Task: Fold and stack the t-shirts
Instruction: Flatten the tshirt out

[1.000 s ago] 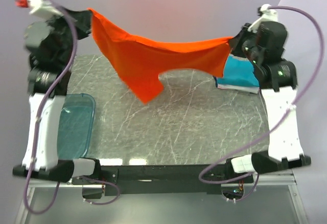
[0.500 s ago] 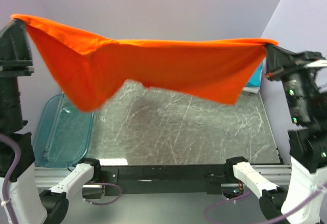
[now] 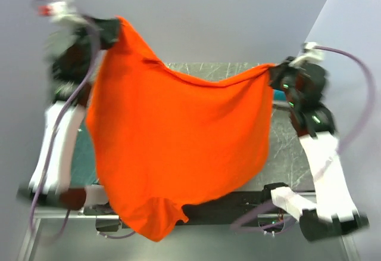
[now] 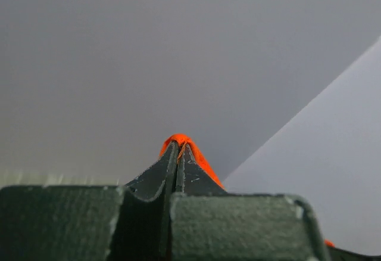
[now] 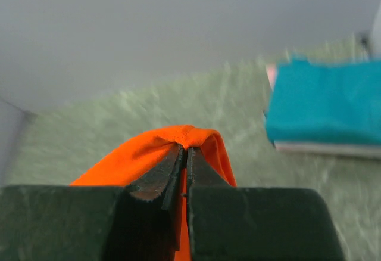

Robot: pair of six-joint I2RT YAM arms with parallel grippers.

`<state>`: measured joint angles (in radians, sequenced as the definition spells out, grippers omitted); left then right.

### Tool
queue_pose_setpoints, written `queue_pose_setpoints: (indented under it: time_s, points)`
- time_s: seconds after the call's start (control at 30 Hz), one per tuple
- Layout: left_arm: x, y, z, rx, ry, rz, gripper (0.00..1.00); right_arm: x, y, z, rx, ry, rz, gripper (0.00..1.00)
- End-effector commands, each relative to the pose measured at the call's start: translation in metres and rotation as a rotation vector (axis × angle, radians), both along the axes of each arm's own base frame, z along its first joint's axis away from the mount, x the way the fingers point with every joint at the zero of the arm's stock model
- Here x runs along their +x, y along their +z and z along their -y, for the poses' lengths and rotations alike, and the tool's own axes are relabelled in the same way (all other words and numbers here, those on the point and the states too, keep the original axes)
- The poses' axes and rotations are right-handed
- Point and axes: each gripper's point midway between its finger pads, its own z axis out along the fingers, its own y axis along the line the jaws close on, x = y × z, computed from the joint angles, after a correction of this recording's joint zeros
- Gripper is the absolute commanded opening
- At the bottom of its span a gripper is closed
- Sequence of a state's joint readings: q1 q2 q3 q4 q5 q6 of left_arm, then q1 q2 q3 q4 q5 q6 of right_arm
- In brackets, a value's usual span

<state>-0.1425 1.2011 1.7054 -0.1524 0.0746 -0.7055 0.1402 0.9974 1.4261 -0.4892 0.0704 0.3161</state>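
The orange shirt (image 3: 178,136) hangs spread above the worktop (image 3: 284,154) — left gripper (image 4: 178,149) clamped tight on one upper corner, right gripper (image 5: 185,149) pinched on the other — probably to open it flat for folding. The teal shirt (image 5: 324,106) lies folded at the far right corner.

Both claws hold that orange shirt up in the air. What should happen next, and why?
Probably lower the orange t-shirt flat onto the table. The left claw and right claw each pinch its upper edge, and it hangs spread out in the air, not yet folded.
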Motion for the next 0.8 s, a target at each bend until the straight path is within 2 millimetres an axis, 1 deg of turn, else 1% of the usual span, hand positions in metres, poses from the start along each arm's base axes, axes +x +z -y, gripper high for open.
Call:
queue_pose_setpoints:
  time_s: [0.0,0.03,0.07,0.1,0.13,0.17,0.2,0.23,0.27,0.3,0.37,0.4,0.47,0.5,0.57,0.6,0.67,0.7,0.77]
  points:
    - [0.109,-0.154,0.032,0.028,-0.1,-0.402,0.02,0.053,-0.075,0.01,-0.023,-0.041,-0.131,0.0]
    - [0.122,-0.179,0.037,0.044,-0.12,-0.451,0.19,0.071,-0.107,0.01,-0.022,-0.035,-0.208,0.03]
    - [0.133,-0.194,0.043,0.05,-0.146,-0.472,0.29,0.081,-0.127,0.01,-0.015,-0.021,-0.253,0.14]
    - [0.15,-0.227,0.051,0.06,-0.162,-0.534,0.4,0.089,-0.143,0.007,-0.006,0.013,-0.3,0.29]
    - [0.158,-0.244,0.051,0.072,-0.151,-0.561,0.58,0.104,-0.179,0.011,-0.009,0.005,-0.404,0.53]
    - [0.162,-0.257,0.054,0.082,-0.156,-0.591,0.65,0.111,-0.194,0.013,-0.011,0.004,-0.452,0.56]
    - [0.17,-0.277,0.058,0.092,-0.158,-0.635,0.69,0.115,-0.202,0.014,-0.018,0.006,-0.494,0.59]
    - [0.171,-0.286,0.059,0.102,-0.157,-0.656,0.71,0.121,-0.219,0.014,-0.025,0.013,-0.54,0.64]
    - [0.171,-0.292,0.061,0.105,-0.164,-0.676,0.72,0.123,-0.223,0.014,-0.037,0.019,-0.552,0.68]
    - [0.166,-0.299,0.064,0.11,-0.171,-0.709,0.72,0.124,-0.224,0.013,-0.037,0.024,-0.558,0.7]
    - [0.156,-0.308,0.065,0.13,-0.161,-0.733,0.74,0.122,-0.222,0.012,-0.035,0.029,-0.557,0.72]
    - [0.145,-0.314,0.067,0.134,-0.164,-0.754,0.74,0.119,-0.221,0.013,-0.032,0.027,-0.563,0.75]
    - [0.133,-0.322,0.066,0.124,-0.156,-0.788,0.75,0.113,-0.219,0.011,-0.028,0.034,-0.564,0.75]
    - [0.121,-0.331,0.063,0.123,-0.152,-0.821,0.75,0.108,-0.222,0.011,-0.027,0.037,-0.583,0.75]
    - [0.109,-0.341,0.062,0.115,-0.142,-0.857,0.75,0.1,-0.223,0.008,-0.011,0.047,-0.6,0.75]
    - [0.099,-0.353,0.062,0.112,-0.141,-0.892,0.76,0.093,-0.229,0.006,0.002,0.056,-0.63,0.75]
    - [0.089,-0.365,0.065,0.099,-0.149,-0.928,0.76,0.086,-0.237,-0.002,0.034,0.083,-0.661,0.75]
    - [0.08,-0.378,0.068,0.093,-0.167,-0.96,0.76,0.079,-0.245,-0.004,0.05,0.088,-0.689,0.75]
    - [0.071,-0.392,0.073,0.079,-0.181,-1.009,0.76,0.073,-0.254,-0.013,0.095,0.119,-0.719,0.75]
